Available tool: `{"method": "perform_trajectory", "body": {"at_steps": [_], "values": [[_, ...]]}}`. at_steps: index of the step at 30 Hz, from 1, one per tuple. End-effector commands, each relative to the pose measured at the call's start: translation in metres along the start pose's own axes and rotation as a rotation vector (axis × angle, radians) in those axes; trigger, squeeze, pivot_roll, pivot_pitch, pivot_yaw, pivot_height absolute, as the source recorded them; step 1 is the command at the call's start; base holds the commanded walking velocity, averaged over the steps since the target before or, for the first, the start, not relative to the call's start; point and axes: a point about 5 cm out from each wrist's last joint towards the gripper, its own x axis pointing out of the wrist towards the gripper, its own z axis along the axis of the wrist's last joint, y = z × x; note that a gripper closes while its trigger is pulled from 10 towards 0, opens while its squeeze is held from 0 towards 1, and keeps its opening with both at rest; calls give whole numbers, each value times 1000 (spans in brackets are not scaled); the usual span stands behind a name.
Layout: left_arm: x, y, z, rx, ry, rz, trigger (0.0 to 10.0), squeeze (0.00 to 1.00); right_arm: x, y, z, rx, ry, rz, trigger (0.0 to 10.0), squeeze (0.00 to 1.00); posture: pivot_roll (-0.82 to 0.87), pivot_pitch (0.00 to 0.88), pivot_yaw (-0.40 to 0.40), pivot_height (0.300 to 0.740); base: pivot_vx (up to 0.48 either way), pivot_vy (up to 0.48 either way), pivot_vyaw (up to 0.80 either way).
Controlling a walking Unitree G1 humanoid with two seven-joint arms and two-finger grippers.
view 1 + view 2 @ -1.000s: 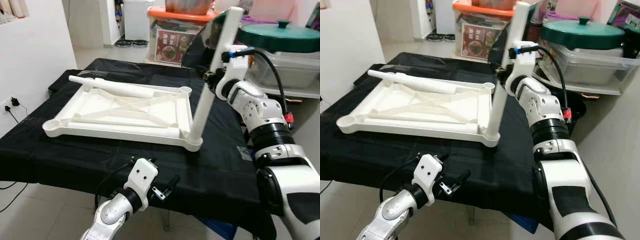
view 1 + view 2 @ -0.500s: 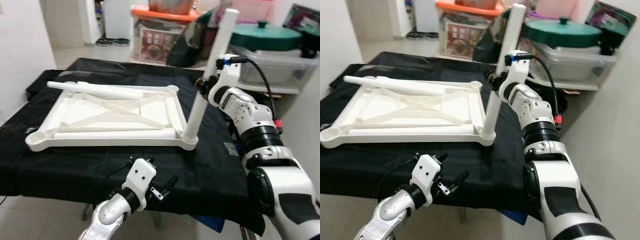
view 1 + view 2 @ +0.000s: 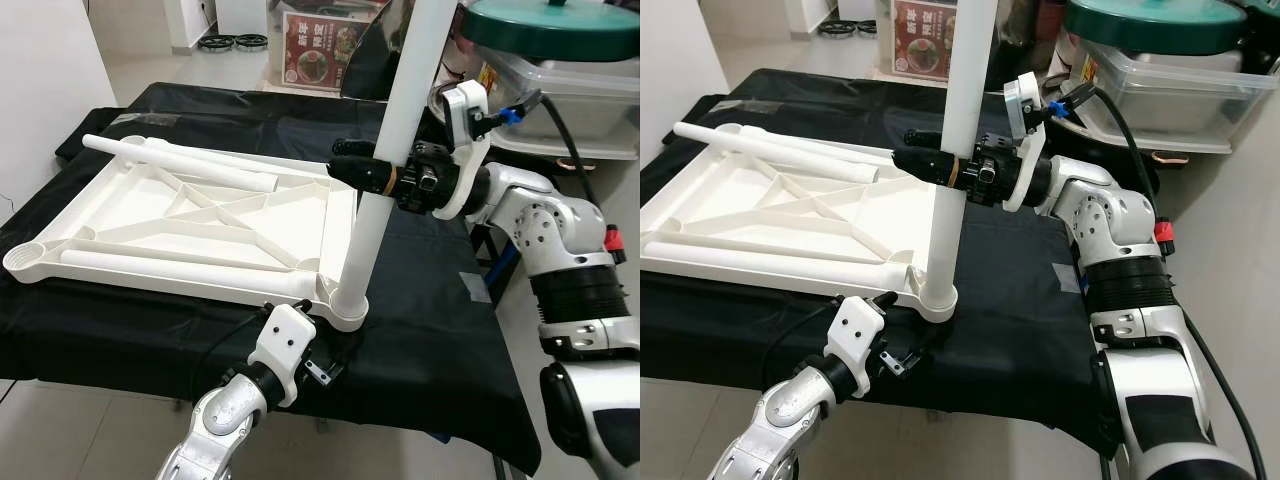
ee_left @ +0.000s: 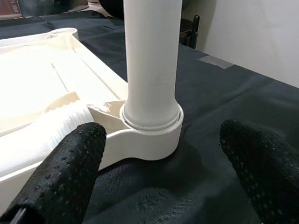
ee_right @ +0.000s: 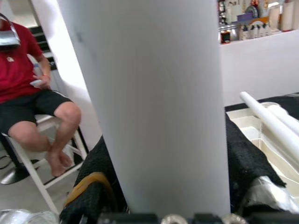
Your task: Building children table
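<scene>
A white plastic tabletop [image 3: 130,205] lies upside down on the black cloth. One white leg [image 3: 365,240] stands in the near right corner socket [image 4: 149,135], leaning slightly. My right gripper [image 3: 350,173] is shut on this leg at mid height, fingers pointing left. My left gripper [image 4: 159,154] is open, low at the table's front edge; its fingers [image 4: 70,158] sit either side of the socket without touching it. Three loose legs lie on the tabletop, two [image 3: 180,163] across the far side and one [image 3: 180,270] along the near rim.
The black-covered table [image 3: 440,320] ends close in front and to the right. Clear storage boxes with a green lid [image 3: 550,25] stand behind on the right. A white wall is at the left. A seated person [image 5: 28,93] appears in the right wrist view.
The camera has tilted slightly down. My right wrist has turned so its fingers point left across the leg. My left gripper has stayed near the corner socket.
</scene>
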Motion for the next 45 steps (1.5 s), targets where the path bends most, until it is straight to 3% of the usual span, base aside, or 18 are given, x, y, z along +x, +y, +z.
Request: {"method": "perform_trajectory", "body": {"at_steps": [1, 5, 6, 11, 13, 14, 16, 19, 21, 30, 33, 34, 36, 37, 39, 40, 43, 45], "values": [[-1, -1, -3, 3, 13, -3, 10000, 0, -1, 2, 7, -23, 2, 43, 10000, 0, 130, 38, -96, 740, 0, 0, 0], [-1, 0, -2, 4, 13, -1, 10000, 0, -5, 11, 2, 10, 7, 136, 10000, 0, 134, 37, -96, 740, 0, 0, 0], [-1, 0, -2, 4, 13, -1, 10000, 0, -5, 13, -1, 19, 18, 145, 0, 0, 133, 40, -91, 740, 0, 0, 0], [-1, 0, -2, 4, 13, -1, 10000, 0, -3, 9, -5, -5, 42, 99, 0, 0, 132, 39, -92, 740, 0, 0, 0], [-1, 1, -2, 4, 13, -2, 10000, 0, 2, -28, -15, -92, 119, -300, 0, 0, 128, 40, -87, 740, 0, 0, 0], [-1, 1, -2, 4, 13, -2, 10000, 0, 2, -28, -15, -92, 119, -300, 0, 0, 128, 40, -87, 740, 0, 0, 0], [-1, 1, -2, 5, 14, -3, 10000, 0, -5, -57, -21, -109, 177, -675, 0, 0, 127, 37, -86, 740, 0, 0, 0], [-1, 1, -2, 5, 15, -3, 10000, 0, -15, -68, -22, -74, 178, -852, 0, 0, 129, 37, -87, 740, 0, 0, 0], [-1, 1, -2, 6, 14, -3, 10000, 0, -35, -80, -28, -26, 179, -1143, 0, 0, 129, 37, -86, 740, 0, 0, 0], [-1, 0, -2, 8, 14, -2, 10000, 0, -56, -82, -42, 41, 193, -1486, 0, 0, 128, 30, -87, 740, 0, 0, 0], [-1, 0, -2, 8, 14, -3, 10000, 0, -49, -83, -42, 52, 173, -1498, 0, 0, 129, 29, -89, 740, 0, 0, 0], [-1, 0, -3, 8, 15, -4, 10000, 0, -33, -83, -41, 76, 141, -1410, 10000, 0, 129, 27, -88, 740, 0, 0, 0], [-1, 0, -3, 7, 16, -4, 10000, 0, -22, -82, -40, 92, 119, -1348, 10000, 0, 129, 27, -88, 740, 0, 0, 0], [-1, -1, -3, 7, 15, -5, 10000, 0, -8, -80, -38, 105, 87, -1227, 10000, 357, 132, 24, -92, 740, 0, 0, 0], [-1, -1, -3, 7, 15, -5, 10000, 0, 2, -78, -35, 113, 66, -1152, 10000, 357, 132, 24, -92, 740, 0, 0, 0], [-1, -1, -3, 7, 15, -4, 10000, 0, 6, -76, -34, 113, 54, -1104, 10000, 1000, 130, 23, -90, 740, 0, 0, 0], [-1, -1, -3, 8, 14, -5, 10000, 0, 19, -68, -28, 148, 13, -915, 10000, 1000, 132, 20, -93, 740, 0, 0, 0], [-1, -1, -3, 7, 14, -3, 10000, 0, 25, -52, -18, 166, -17, -635, 10000, 1000, 133, 17, -93, 740, 0, 0, 0]]}}
